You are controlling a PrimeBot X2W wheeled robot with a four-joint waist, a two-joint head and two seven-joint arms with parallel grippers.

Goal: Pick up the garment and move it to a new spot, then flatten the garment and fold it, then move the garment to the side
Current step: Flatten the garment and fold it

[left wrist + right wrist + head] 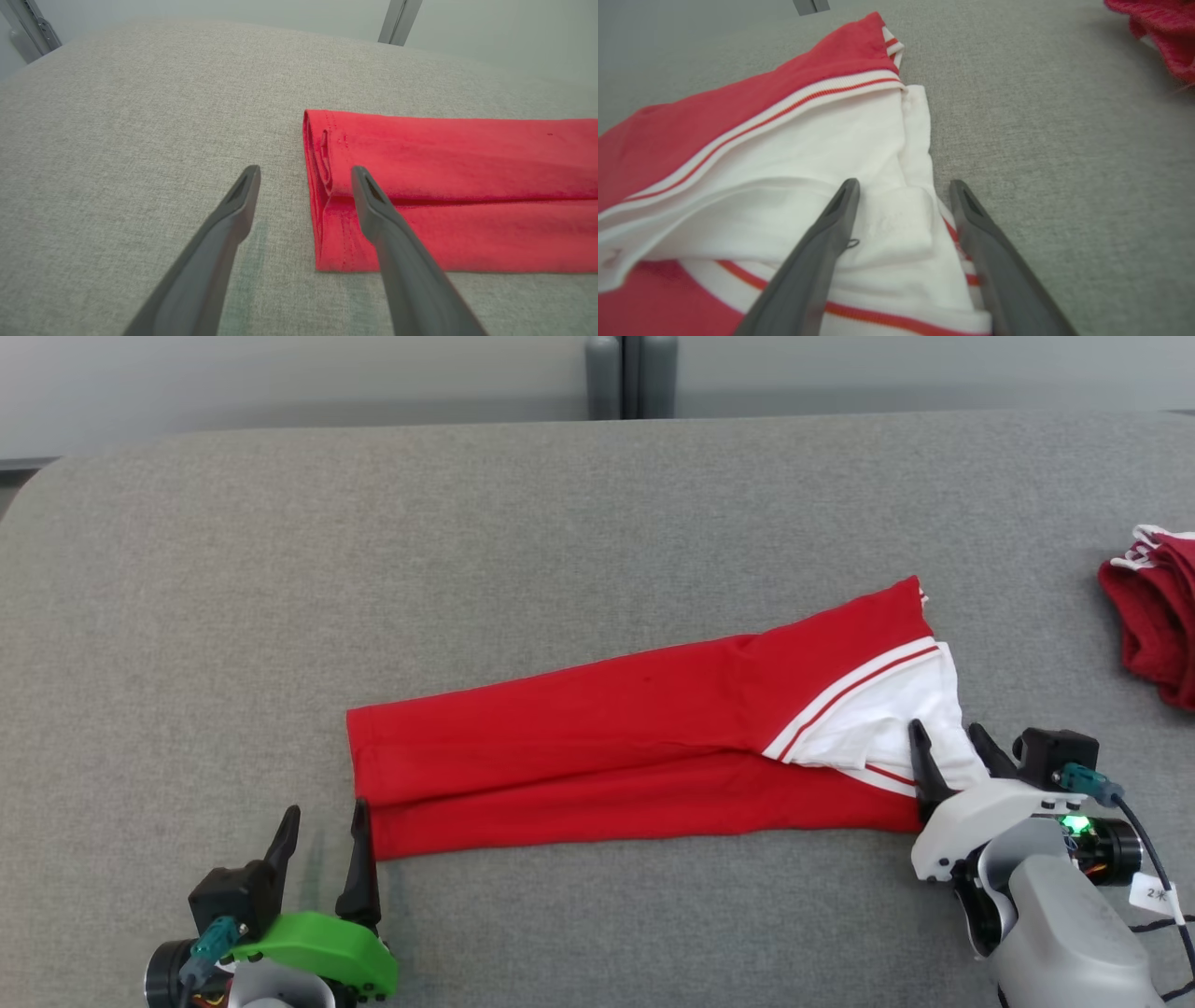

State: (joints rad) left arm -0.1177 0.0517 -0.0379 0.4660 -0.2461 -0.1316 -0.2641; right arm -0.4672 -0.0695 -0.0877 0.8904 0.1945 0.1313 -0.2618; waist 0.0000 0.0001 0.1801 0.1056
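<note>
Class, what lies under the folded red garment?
The red garment lies on the grey cloth surface, visible all round it. Whatever sits directly beneath is covered; its lower folded layers are hidden too, apart from the edges.

Grey fabric-covered table (280, 569), crumpled red-and-white cloth (1158, 616) on its right side, grey post (631, 378) beyond.

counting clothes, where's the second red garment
Head view, far right edge: the crumpled red garment lies apart from the folded garment, beyond the right gripper.

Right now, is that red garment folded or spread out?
Folded: the red garment lies as a long band, layers doubled at its hem.
</note>
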